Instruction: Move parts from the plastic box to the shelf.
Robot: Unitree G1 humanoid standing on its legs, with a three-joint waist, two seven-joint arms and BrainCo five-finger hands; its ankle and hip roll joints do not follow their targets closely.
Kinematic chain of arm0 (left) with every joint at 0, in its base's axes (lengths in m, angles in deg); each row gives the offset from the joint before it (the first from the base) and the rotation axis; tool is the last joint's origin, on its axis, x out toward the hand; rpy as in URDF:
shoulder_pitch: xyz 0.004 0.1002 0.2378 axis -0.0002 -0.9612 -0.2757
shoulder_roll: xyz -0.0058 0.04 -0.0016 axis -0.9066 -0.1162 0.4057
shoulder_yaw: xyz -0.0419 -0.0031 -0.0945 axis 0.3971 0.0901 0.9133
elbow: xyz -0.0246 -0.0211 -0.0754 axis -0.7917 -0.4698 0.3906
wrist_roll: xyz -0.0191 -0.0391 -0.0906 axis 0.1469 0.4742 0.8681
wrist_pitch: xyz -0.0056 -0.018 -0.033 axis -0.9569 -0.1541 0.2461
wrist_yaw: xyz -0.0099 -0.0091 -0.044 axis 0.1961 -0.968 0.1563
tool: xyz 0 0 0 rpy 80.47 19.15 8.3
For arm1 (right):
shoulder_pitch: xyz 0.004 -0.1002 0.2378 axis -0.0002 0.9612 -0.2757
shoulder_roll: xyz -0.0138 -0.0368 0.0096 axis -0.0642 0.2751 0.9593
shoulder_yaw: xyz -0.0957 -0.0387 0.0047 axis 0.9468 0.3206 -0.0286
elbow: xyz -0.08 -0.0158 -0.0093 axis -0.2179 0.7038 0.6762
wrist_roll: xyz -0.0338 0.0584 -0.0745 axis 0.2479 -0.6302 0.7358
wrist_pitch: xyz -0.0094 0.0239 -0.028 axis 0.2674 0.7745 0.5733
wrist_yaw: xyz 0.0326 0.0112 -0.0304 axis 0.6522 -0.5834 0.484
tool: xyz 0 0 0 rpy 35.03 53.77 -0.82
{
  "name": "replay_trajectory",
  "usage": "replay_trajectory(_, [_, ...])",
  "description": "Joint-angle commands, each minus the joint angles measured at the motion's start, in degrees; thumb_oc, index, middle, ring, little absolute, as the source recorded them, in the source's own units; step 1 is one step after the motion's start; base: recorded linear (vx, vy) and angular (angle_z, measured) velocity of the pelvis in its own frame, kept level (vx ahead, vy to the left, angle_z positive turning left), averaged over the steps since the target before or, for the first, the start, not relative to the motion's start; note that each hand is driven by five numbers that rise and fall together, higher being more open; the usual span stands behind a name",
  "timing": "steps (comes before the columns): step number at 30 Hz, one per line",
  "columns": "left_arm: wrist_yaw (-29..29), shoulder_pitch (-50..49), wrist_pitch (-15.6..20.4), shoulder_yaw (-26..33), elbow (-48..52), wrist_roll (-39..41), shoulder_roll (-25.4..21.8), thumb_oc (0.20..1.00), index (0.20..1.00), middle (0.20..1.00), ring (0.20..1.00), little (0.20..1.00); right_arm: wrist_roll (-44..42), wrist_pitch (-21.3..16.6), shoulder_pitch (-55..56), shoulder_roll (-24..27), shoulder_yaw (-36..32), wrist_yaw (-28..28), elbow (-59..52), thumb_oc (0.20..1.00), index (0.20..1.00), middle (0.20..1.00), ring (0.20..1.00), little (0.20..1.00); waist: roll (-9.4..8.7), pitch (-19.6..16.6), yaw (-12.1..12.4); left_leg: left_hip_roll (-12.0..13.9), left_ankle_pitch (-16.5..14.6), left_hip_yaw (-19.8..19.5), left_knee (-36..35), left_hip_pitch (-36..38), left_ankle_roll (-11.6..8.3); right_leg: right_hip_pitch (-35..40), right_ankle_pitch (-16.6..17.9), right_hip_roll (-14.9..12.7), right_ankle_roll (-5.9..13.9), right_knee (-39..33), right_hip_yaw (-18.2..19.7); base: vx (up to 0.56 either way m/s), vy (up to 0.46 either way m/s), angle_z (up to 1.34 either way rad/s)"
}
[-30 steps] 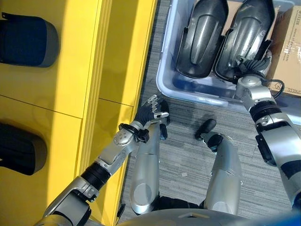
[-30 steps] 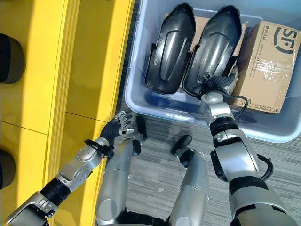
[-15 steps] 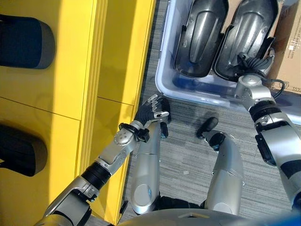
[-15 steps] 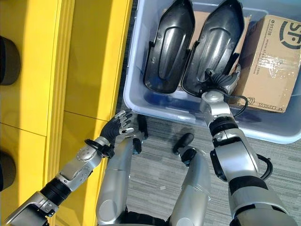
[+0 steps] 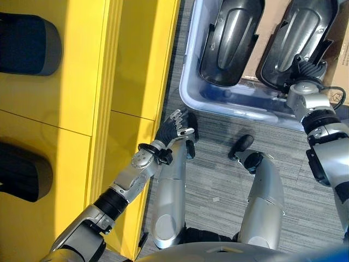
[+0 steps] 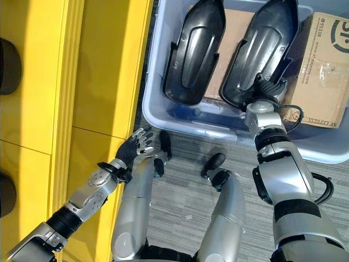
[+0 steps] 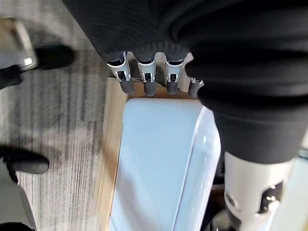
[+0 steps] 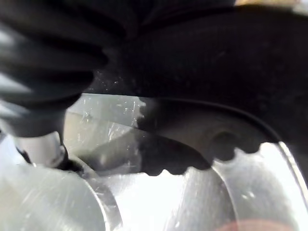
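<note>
Black moulded parts lie side by side in the plastic box [image 6: 163,117] at the upper right of the frame: one part [image 6: 194,52] towards the left, the other part [image 6: 263,52] to its right, with a cardboard carton [image 6: 322,71] beside them in the same box. The right hand [image 6: 265,89] sits at the lower end of the right-hand part; whether its fingers are curled round that part cannot be told. The left hand [image 6: 137,146] hangs at centre frame, just beside the yellow shelf [image 6: 82,82], fingers loosely straight and holding nothing. Two dark parts [image 5: 27,37] rest on the shelf at the left edge.
</note>
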Motion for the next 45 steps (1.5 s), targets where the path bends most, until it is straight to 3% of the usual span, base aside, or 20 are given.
replay_trajectory(1, [-1.27,-1.31,2.86,-0.12,2.46,-0.07,0.70,1.000,1.000,1.000,1.000,1.000,-3.93,3.06,4.01,-0.08,0.99,2.73,3.04,0.200,0.200,0.200,0.200,0.200,4.36,-1.76,2.87,-3.71,-4.69,-4.08,-0.28,-0.92,-1.35,-2.70,-0.36,2.15,5.56,6.44,5.43,0.03,-0.023,0.01])
replay_trajectory(7, [-2.48,-2.29,3.60,0.53,2.60,1.08,0.58,1.000,1.000,1.000,1.000,1.000,3.75,1.71,4.78,0.88,0.90,0.26,2.96,0.200,0.200,0.200,0.200,0.200,4.69,-1.76,2.87,-3.94,-5.04,-4.25,0.30,-1.61,-1.07,-3.37,-0.36,2.09,5.50,6.68,5.76,0.01,-0.002,0.01])
replay_trajectory(11, [-2.59,-3.05,4.53,0.39,2.49,0.67,0.65,1.000,1.000,1.000,1.000,1.000,9.49,-0.76,5.74,1.27,1.54,-4.41,1.13,0.200,0.200,0.200,0.200,0.200,4.62,-1.76,2.63,-4.04,-4.50,-4.25,-0.78,-1.33,-1.12,-3.12,0.27,2.57,5.76,5.52,5.86,0.00,0.000,0.00])
replay_trajectory(15, [-2.13,-3.46,6.07,-0.03,2.26,0.15,1.07,1.000,1.000,1.000,1.000,1.000,16.63,-6.39,6.71,1.33,1.75,-10.67,-2.54,0.200,0.200,0.200,0.200,0.200,4.48,-1.76,2.09,-4.21,-3.34,-4.01,-2.95,-0.63,-1.30,-2.64,1.23,3.60,6.08,3.55,6.04,0.00,-0.001,-0.01])
replay_trajectory(22, [-0.62,-5.41,8.50,0.34,2.61,-2.14,2.69,1.000,1.000,1.000,1.000,1.000,27.01,-11.25,11.79,1.17,-0.67,-20.65,-16.37,0.200,0.200,0.200,0.200,0.200,3.26,-1.76,0.07,-3.62,-1.12,-2.53,-8.37,3.60,-2.28,0.50,3.14,6.05,6.80,-2.05,6.65,-0.03,0.023,-0.06])
replay_trajectory(29, [0.22,-7.02,10.17,2.14,1.90,-2.90,4.08,1.000,1.000,1.000,1.000,1.000,34.07,-13.34,22.14,-0.50,-4.19,-25.18,-32.34,0.200,0.200,0.200,0.200,0.200,1.05,-1.76,-2.90,-2.27,0.86,-0.87,-13.93,10.25,-3.58,5.76,5.39,7.91,7.57,-8.77,7.37,-0.05,0.020,-0.11])
replay_trajectory(32, [0.07,-7.35,11.00,2.58,1.18,-2.98,4.34,1.000,1.000,1.000,1.000,1.000,34.87,-13.91,23.85,-0.62,-5.33,-26.08,-34.32,0.200,0.200,0.200,0.200,0.200,0.46,-1.76,-3.51,-1.98,1.04,-0.45,-15.15,12.78,-3.89,7.99,5.82,8.22,7.71,-10.56,7.34,-0.05,-0.006,-0.12])
replay_trajectory(33, [0.07,-6.82,11.34,3.13,0.82,-3.18,4.34,1.000,1.000,1.000,1.000,1.000,35.38,-14.10,23.92,-0.64,-5.93,-26.65,-35.05,0.200,0.200,0.200,0.200,0.200,0.40,-1.76,-3.49,-1.39,2.69,0.02,-16.18,12.94,-3.41,8.11,7.57,8.69,6.97,-11.99,6.62,-0.10,-0.024,-0.06])
replay_trajectory(37, [-1.30,-6.78,11.28,4.05,-0.34,-3.43,4.43,1.000,1.000,1.000,1.000,1.000,34.16,-15.15,23.77,-0.60,-7.50,-26.77,-33.88,0.200,0.200,0.200,0.200,0.200,0.00,-1.76,-3.55,-0.93,2.50,0.62,-17.65,17.97,-3.74,12.93,7.60,8.30,7.21,-13.85,6.20,-0.02,-0.020,-0.08])
replay_trajectory(45, [-2.62,-7.58,9.03,5.47,0.22,-3.24,3.32,1.000,1.000,1.000,1.000,1.000,29.19,-14.12,22.84,-0.10,-10.32,-21.17,-32.30,0.200,0.200,0.200,0.200,0.200,0.03,-1.76,-3.61,-1.40,2.34,0.78,-20.23,25.84,-3.99,20.32,7.45,7.93,7.34,-16.40,5.85,0.04,0.002,-0.01])
